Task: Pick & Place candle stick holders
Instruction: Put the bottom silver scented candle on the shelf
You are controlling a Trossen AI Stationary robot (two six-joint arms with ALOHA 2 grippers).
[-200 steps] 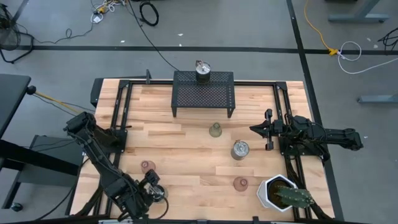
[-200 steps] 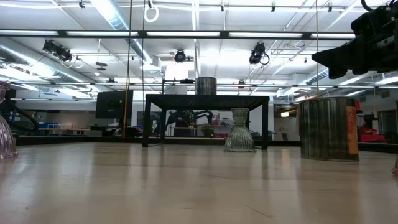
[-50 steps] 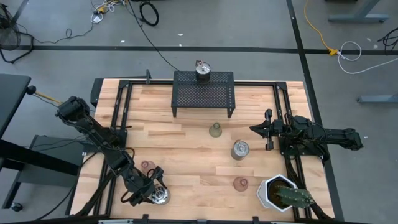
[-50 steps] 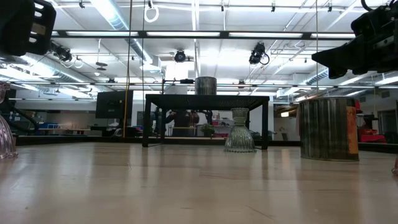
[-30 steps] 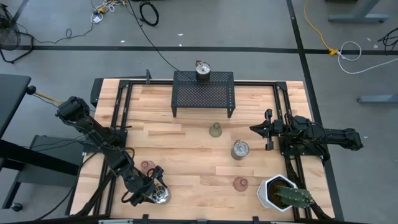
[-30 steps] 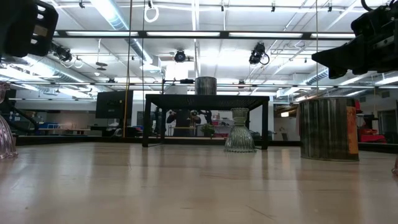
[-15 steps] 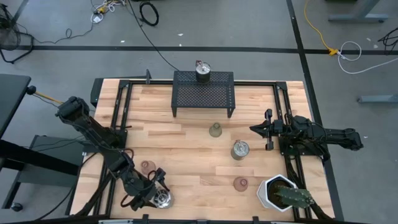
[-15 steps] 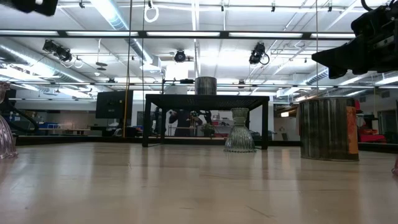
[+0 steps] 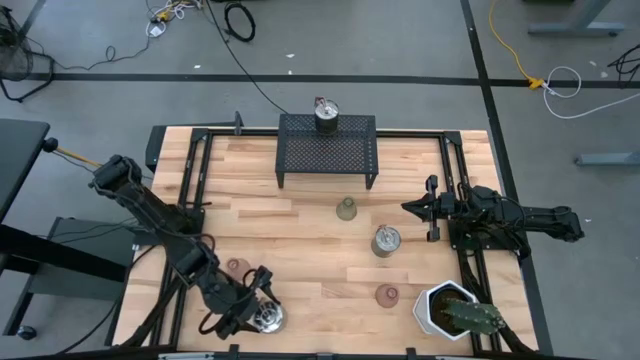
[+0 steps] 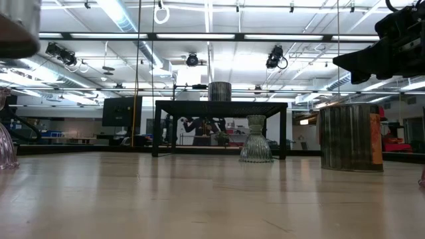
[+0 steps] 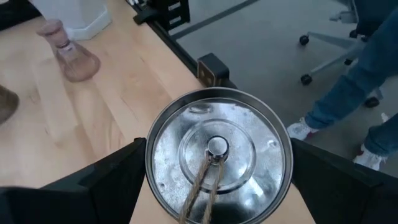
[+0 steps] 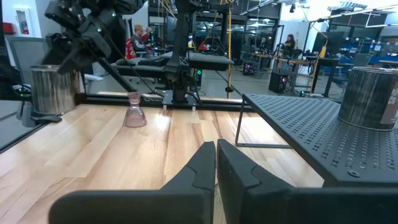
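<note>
My left gripper [image 9: 258,312] is shut on a silvery can-like holder [image 9: 268,319] at the table's near left. The can shows high at the left of the low view [image 10: 16,26]. A second silvery can [image 9: 326,113] stands on the black mesh rack [image 9: 327,150], and a third [image 9: 386,240] stands on the table. An olive glass cup [image 9: 346,209] and two pink cups [image 9: 237,267] [image 9: 386,295] stand on the wood. My right gripper [image 9: 430,208] is shut and empty at the right. My left gripper pinches the silvery can by its round side wall [image 11: 150,168] between its two fingers [image 11: 115,180], one on each side. The fingers come in at a slant and point toward the right and near side. The can is upright with its wick on top, lifted clear of the table.
A white hexagonal pot with a cactus [image 9: 455,310] stands at the near right corner. Black rails [image 9: 190,180] run along the table's left and right sides. A person's legs [image 11: 348,93] and an office chair show beyond the near edge.
My left gripper has gone toward the table's right edge and a little toward its near edge, carrying the silvery can. The can has stayed upright and been lifted off the table.
</note>
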